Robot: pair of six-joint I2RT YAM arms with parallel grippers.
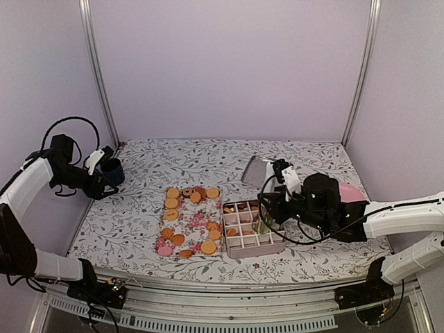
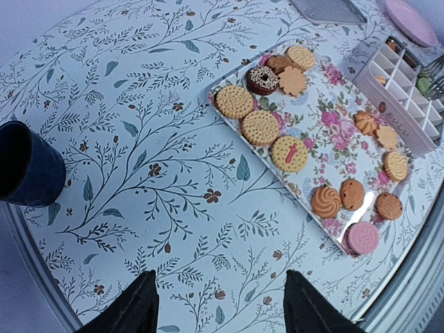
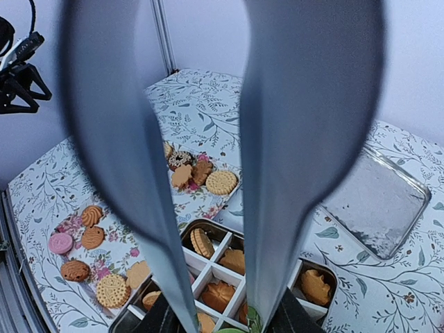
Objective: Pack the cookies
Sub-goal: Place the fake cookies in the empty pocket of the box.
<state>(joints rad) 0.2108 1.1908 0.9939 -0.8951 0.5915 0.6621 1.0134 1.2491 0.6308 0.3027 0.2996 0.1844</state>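
Note:
Several cookies [image 1: 189, 220] lie on a floral tray [image 1: 194, 208]; they also show in the left wrist view [image 2: 260, 127]. Others sit in cells of a divided box [image 1: 266, 243], such as a round one in the right wrist view [image 3: 202, 243]. My right gripper [image 1: 274, 205] holds grey tongs [image 3: 139, 173] whose blades reach down over the box [image 3: 208, 272]. A green piece [image 3: 239, 329] shows between the blades at the bottom edge. My left gripper [image 2: 218, 277] is open and empty above bare table, left of the tray [image 2: 326, 125]. It shows in the top view [image 1: 100, 186] at the far left.
A dark blue cup [image 1: 112, 170] stands beside the left gripper and shows in the left wrist view [image 2: 24, 166]. A metal lid [image 1: 255, 170] lies behind the box. A pink plate [image 1: 352, 193] sits at the right, partly behind the right arm. Purple walls enclose the table.

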